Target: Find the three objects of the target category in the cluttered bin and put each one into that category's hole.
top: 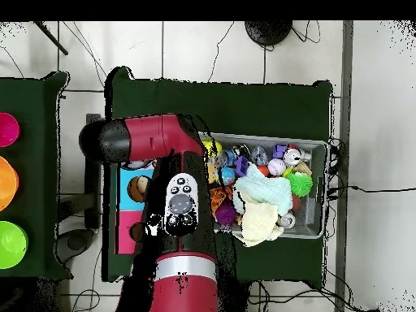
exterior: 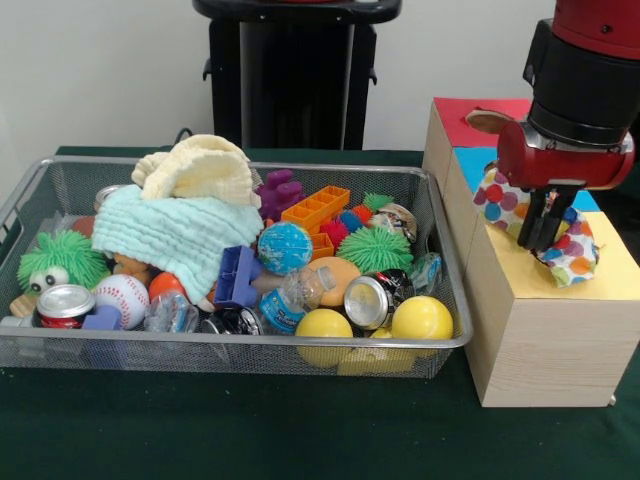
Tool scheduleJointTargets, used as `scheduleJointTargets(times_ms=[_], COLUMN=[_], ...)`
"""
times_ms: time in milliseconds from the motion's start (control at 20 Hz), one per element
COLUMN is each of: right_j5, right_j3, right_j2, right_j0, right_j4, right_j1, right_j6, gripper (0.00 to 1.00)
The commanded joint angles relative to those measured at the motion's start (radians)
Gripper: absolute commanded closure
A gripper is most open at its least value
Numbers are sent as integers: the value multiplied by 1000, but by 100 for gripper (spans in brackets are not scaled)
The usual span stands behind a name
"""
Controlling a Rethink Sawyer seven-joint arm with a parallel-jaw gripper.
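My gripper (exterior: pixel 545 232) hangs over the yellow section of the wooden box (exterior: pixel 540 340) at the right. Its black fingers are shut on a white polka-dot cloth (exterior: pixel 572 258) that bunches on the box top around them. In the wire bin (exterior: pixel 230 345), a mint-green cloth (exterior: pixel 170 235) lies draped over the clutter, and a cream cloth (exterior: pixel 200 170) sits on top of it. The overhead view shows both cloths, mint (top: pixel 264 185) and cream (top: pixel 258 221), while the arm (top: pixel 183 211) hides the gripper and most of the box (top: pixel 130 185).
The box top has red (exterior: pixel 470 115), blue (exterior: pixel 468 160) and yellow (exterior: pixel 620 270) sections, with a hole (exterior: pixel 487 122) in the red one. The bin also holds yellow balls (exterior: pixel 422 318), cans (exterior: pixel 66 305), a baseball (exterior: pixel 122 298), green fuzzy toys (exterior: pixel 62 258) and an orange block (exterior: pixel 316 208).
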Motion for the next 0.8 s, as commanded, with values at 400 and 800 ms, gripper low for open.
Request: scheduleJointTargets(times_ms=[400, 800], right_j5=[-12, -25], right_j3=[77, 76], right_j2=[35, 38], right_j0=[20, 4], right_j4=[39, 35], right_j1=[20, 31], right_j6=[180, 151], gripper=[100, 100])
